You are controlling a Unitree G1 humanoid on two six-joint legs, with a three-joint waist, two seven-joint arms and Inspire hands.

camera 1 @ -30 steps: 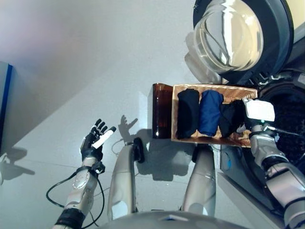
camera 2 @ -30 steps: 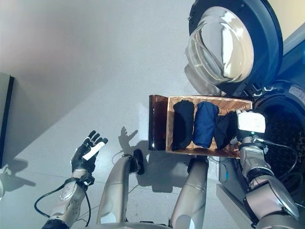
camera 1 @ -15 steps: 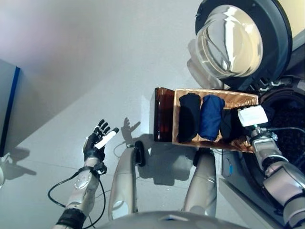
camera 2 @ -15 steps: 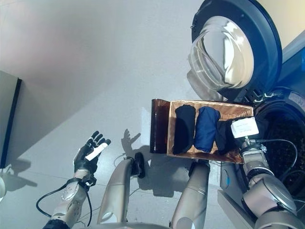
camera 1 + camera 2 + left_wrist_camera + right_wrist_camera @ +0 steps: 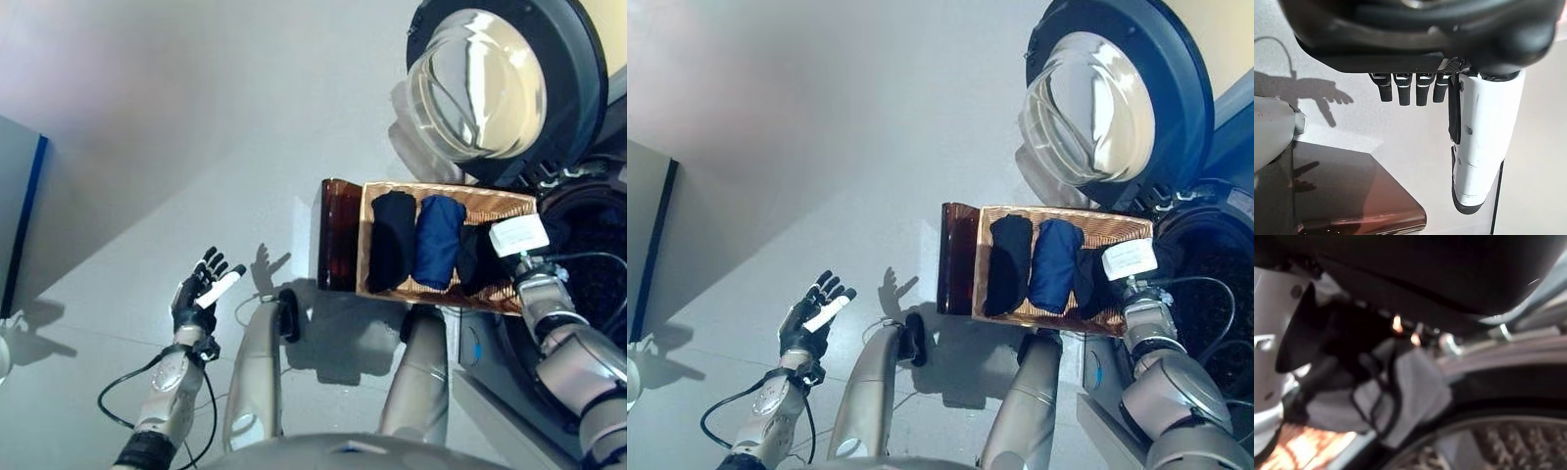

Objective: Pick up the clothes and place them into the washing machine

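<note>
A woven basket [image 5: 446, 190] holds a black garment [image 5: 392, 240], a blue garment [image 5: 438, 242] and a second black garment [image 5: 475, 259] at its right end. My right hand [image 5: 519, 237] is over that right end, beside the washing machine's drum opening [image 5: 598, 245]. In the right wrist view, its thumb [image 5: 1268, 347] and open fingers are near dark cloth [image 5: 1347, 340] with a light grey part. My left hand [image 5: 201, 292] hangs over the floor at lower left, fingers [image 5: 1420, 90] straight and holding nothing.
The washing machine's round door [image 5: 490, 83] stands open above the basket. A dark brown box [image 5: 338, 235] adjoins the basket's left side. A blue-edged panel [image 5: 20, 215] stands at the far left.
The camera has shifted slightly. My right hand has tilted and moved a little inward over the basket's right end. The left hand has kept its pose.
</note>
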